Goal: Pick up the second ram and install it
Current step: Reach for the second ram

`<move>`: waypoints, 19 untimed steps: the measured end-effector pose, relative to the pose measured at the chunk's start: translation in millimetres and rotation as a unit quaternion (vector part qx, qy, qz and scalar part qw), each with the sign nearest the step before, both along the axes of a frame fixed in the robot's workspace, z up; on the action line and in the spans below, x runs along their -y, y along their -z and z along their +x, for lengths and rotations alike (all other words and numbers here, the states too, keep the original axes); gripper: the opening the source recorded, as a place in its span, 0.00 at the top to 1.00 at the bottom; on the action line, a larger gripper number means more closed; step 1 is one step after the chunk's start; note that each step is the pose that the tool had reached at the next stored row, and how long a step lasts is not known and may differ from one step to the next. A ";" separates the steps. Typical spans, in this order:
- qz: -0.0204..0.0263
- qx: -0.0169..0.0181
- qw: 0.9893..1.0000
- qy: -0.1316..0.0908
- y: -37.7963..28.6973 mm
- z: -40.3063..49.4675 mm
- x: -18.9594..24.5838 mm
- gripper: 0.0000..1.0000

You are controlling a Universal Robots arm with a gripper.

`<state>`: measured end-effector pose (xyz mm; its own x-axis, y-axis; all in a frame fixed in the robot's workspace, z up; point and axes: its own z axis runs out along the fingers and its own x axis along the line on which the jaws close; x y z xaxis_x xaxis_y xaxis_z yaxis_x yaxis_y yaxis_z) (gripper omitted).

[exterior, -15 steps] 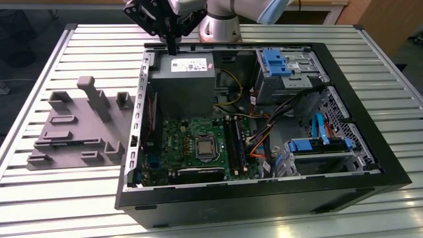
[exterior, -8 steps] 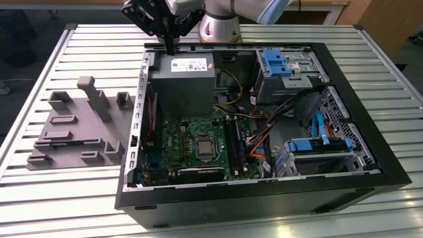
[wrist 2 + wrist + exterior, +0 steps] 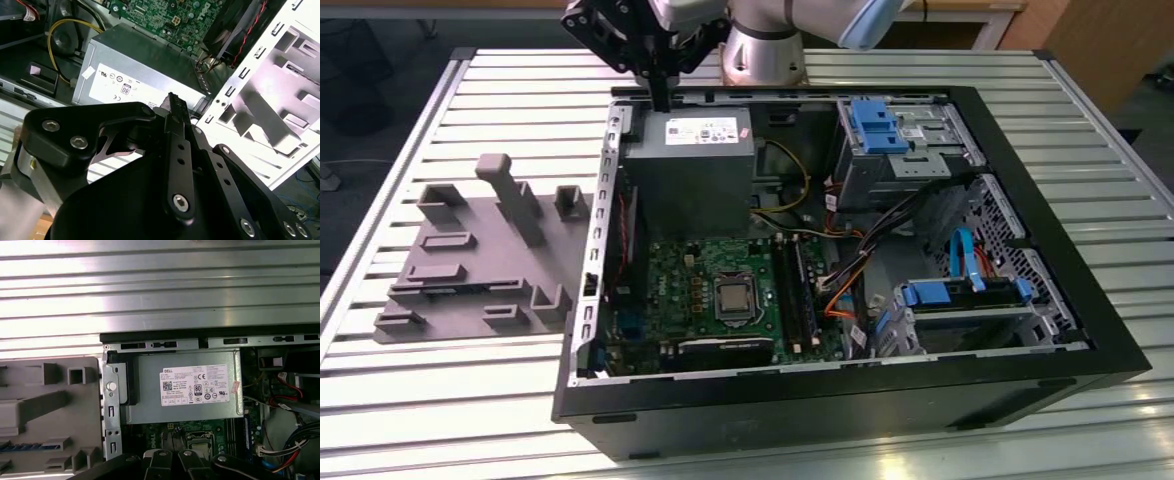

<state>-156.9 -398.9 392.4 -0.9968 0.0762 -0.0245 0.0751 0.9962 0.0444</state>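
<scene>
Grey holder sits on surface, exterior view's left, just beside open PC case. Prob. the second ram is the dark blue strip standing edge-up in a holder slot. Likely light, stiff, fragile: pinch flat faces mid-length, avoid contacts. Farther back, end effector hangs over power supply, closed, tips together, well apart from ram.

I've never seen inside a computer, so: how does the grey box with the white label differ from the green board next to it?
The grey box is plain metal and stands tall; the green board lies flat and is crowded with parts. The grey box bears one white label; the green board carries a square silver chip. Both sit inside the open black case.
</scene>
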 end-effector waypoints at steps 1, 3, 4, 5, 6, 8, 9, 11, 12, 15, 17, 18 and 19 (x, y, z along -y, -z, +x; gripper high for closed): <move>0.000 0.000 1.000 0.000 0.0 -0.4 0.0 0.87; 0.000 0.000 1.000 0.000 0.1 -1.0 0.0 0.87; 0.000 0.000 1.000 0.000 0.1 -1.4 0.0 0.87; 0.000 0.000 1.000 0.000 0.2 -1.7 0.0 0.87; 0.000 0.000 1.000 0.000 0.2 -2.1 0.0 0.87; 0.000 0.000 1.000 0.000 0.3 -2.7 0.0 0.87; 0.000 0.000 1.000 0.000 0.3 -3.1 0.0 0.87; 0.000 0.000 1.000 0.000 0.4 -3.9 0.0 0.87; 0.000 0.000 1.000 0.000 0.4 -4.2 0.0 0.87; 0.000 0.000 1.000 0.000 0.5 -5.2 0.0 0.87; 0.000 0.000 1.000 0.000 0.6 -6.0 0.0 0.87; 0.000 0.000 1.000 0.000 0.6 -6.5 0.0 0.87; 0.000 0.000 1.000 0.000 0.6 -7.0 0.0 0.87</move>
